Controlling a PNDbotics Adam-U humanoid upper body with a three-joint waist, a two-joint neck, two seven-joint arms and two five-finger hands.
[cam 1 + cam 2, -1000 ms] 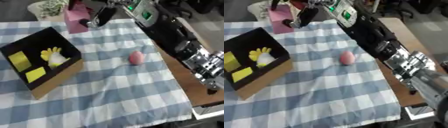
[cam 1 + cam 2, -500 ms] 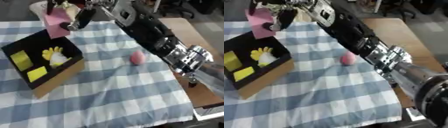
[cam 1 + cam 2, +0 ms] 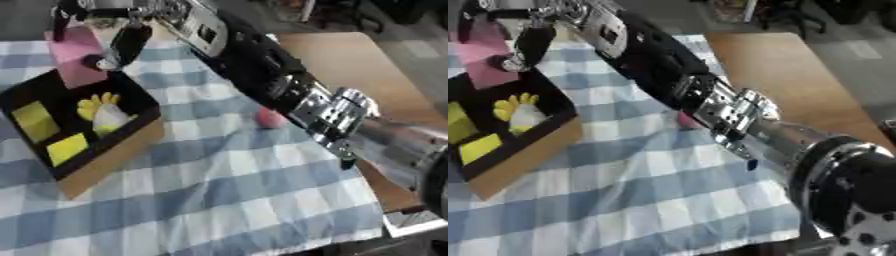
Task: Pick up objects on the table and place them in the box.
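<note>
At the left edge sits the box, a tan cardboard carton with a black inside, lying askew on the blue-and-white checked tablecloth. Inside it, toward the left, lie two flat yellow blocks, one above the other, and to their right a white-and-yellow toy with yellow prongs fanned out at its top. Above the box's far corner the right hand holds a pink block: dark fingers are curled down around it from above, one on its left edge and a thicker one on its right side, so the hand is closed on the block, whose lower part overlaps the box's far rim. Whether the block touches the rim cannot be told. From that hand the right arm, black with a silver joint section lower down, runs diagonally across the cloth toward the lower right corner. Just beside the arm's underside, near the middle of the cloth, lies a small pink rounded object, partly hidden by the arm in the right eye view. To the right of the cloth a bare wooden tabletop shows. The left hand appears in neither view.
</note>
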